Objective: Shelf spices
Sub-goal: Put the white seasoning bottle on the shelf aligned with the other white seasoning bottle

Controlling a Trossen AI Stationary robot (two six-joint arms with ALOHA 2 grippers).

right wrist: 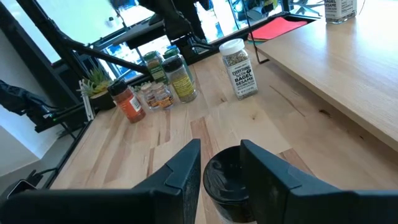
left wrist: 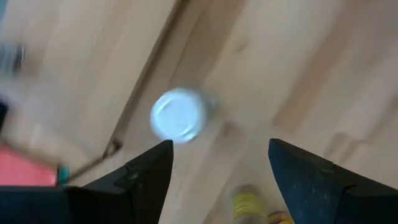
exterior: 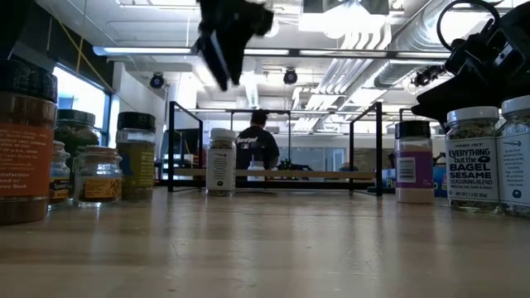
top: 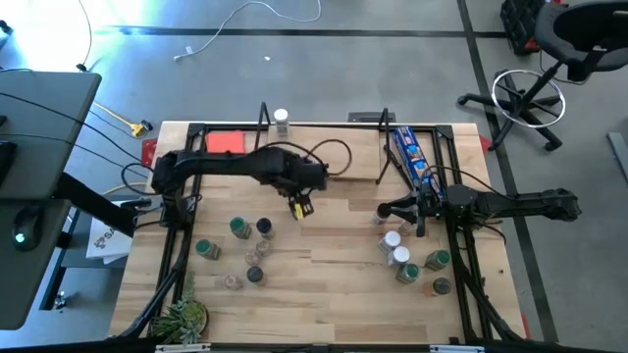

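Jaws of the left gripper [left wrist: 217, 171] stood apart and empty above mid-desk. Right gripper [right wrist: 221, 165] straddled a black-lidded jar [right wrist: 227, 180], contact unclear. One white-lidded jar [top: 282, 120] sat on the shelf [top: 324, 126]. Remaining spices in two clusters on the desk [top: 324, 284], left [top: 240, 250] and right [top: 412, 260], plus a lone white-lidded jar between them: task barely begun, I'd judge.

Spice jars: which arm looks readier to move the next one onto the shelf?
Right. The right fingers flank a black-lidded jar standing on the table. The left fingers hang open, holding nothing.
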